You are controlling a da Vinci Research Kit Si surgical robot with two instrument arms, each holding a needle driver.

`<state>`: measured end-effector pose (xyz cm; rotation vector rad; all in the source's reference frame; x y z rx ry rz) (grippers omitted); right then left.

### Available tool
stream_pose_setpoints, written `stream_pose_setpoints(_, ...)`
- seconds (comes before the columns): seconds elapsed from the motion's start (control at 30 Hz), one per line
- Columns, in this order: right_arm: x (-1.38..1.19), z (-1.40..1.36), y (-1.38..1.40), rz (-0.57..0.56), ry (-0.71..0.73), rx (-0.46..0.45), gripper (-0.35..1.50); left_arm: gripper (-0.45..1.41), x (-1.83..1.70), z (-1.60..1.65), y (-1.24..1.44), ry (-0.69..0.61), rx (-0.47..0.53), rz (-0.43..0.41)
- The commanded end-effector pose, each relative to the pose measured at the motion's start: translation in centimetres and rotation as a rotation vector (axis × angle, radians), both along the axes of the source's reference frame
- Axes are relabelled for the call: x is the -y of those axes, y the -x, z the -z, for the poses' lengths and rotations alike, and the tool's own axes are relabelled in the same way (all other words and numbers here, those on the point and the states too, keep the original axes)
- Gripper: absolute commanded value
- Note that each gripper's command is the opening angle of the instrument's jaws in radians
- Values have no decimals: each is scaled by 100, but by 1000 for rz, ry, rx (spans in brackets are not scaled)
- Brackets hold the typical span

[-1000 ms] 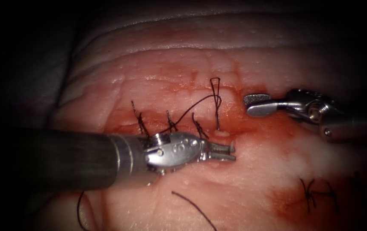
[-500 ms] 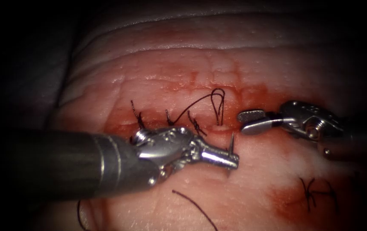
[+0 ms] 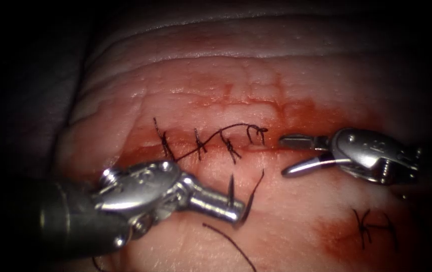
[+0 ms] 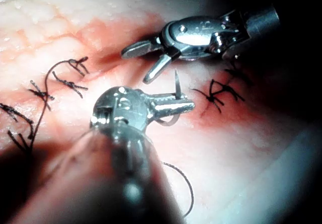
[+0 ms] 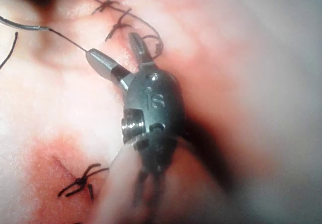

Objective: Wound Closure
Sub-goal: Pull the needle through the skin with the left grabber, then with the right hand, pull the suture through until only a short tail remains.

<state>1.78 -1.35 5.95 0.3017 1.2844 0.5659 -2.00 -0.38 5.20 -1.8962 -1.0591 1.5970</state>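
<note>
While the left tool is sitting at lower centre of the endoscope frame, its jaws are clamped on the needle near mid-curve, clear of the tissue. The thread is running across the stitches along the cut. The right tool, jaws apart, is holding nothing at centre right.

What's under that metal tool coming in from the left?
The left tool is shut on the curved needle, which stands clear of the tissue. Beneath it lie pale tissue and a loose thread end. Whatever lies under its shaft is hidden.
</note>
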Motion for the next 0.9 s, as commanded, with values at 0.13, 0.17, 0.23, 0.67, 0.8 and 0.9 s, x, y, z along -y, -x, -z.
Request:
stream_pose_setpoints(0.13,15,-13,-25,28,64,20,118,-45,-1,11,-4,163,-20,57)
stream_pose_setpoints(0.17,16,-13,-28,31,65,20,118,-45,0,16,-6,177,-21,62)
stream_pose_setpoints(0.23,17,-16,-33,32,74,19,119,-45,0,22,-7,197,-25,69)
stream_pose_setpoints(0.67,32,-34,-45,109,88,54,59,-45,13,68,-11,370,-45,120)
stream_pose_setpoints(0.8,32,-54,-39,113,81,126,49,-45,11,98,-21,600,-123,188)
stream_pose_setpoints(0.9,33,-63,-37,118,70,162,29,-45,9,116,-28,742,-193,219)
